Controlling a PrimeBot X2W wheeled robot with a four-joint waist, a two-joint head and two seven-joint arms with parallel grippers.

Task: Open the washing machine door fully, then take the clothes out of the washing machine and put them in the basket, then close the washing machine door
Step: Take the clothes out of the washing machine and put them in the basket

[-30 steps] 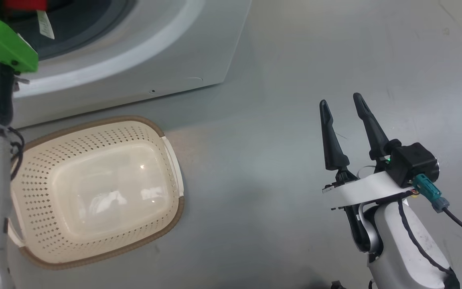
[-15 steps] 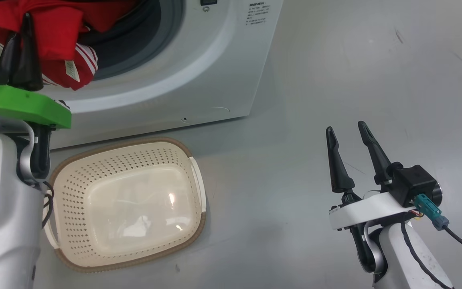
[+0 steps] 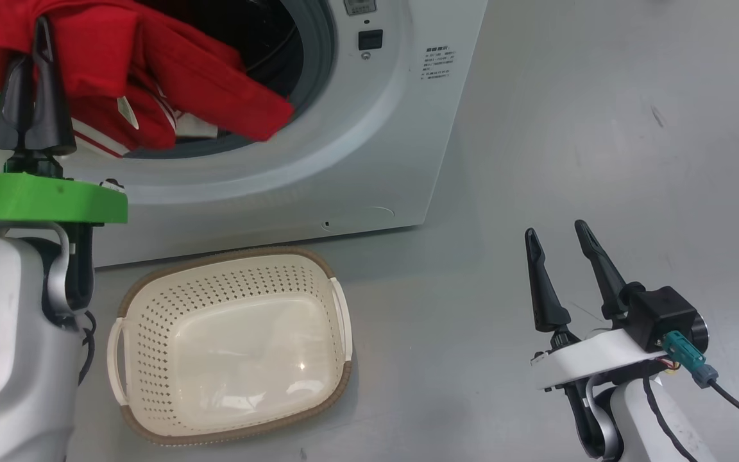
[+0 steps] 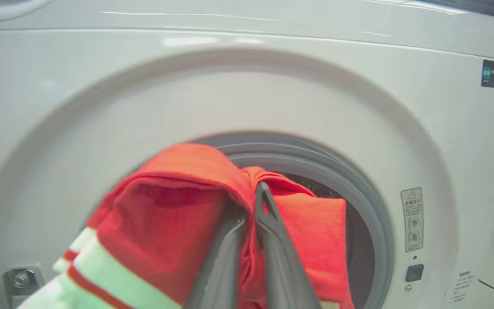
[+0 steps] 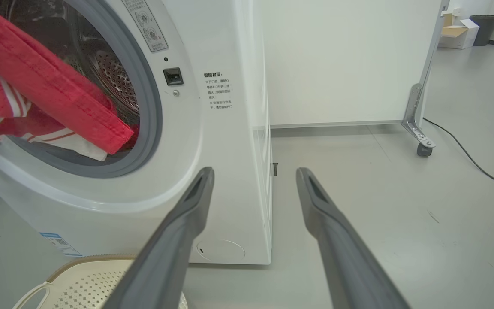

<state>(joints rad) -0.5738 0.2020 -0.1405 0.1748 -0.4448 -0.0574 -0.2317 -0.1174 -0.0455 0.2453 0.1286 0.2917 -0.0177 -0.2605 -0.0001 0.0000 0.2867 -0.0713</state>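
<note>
On the grey floor the basket is sitting before the washing machine. The left gripper jaws are pinching the clothes; the right gripper jaws are gaping, holding nothing.

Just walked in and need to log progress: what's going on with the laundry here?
The robot's left end effector is shut on the red clothes, which hang half out of the mouth of the washing machine. The basket sits empty on the floor in front of the machine. The right end effector is open and holds nothing, off to the side above the floor.
</note>
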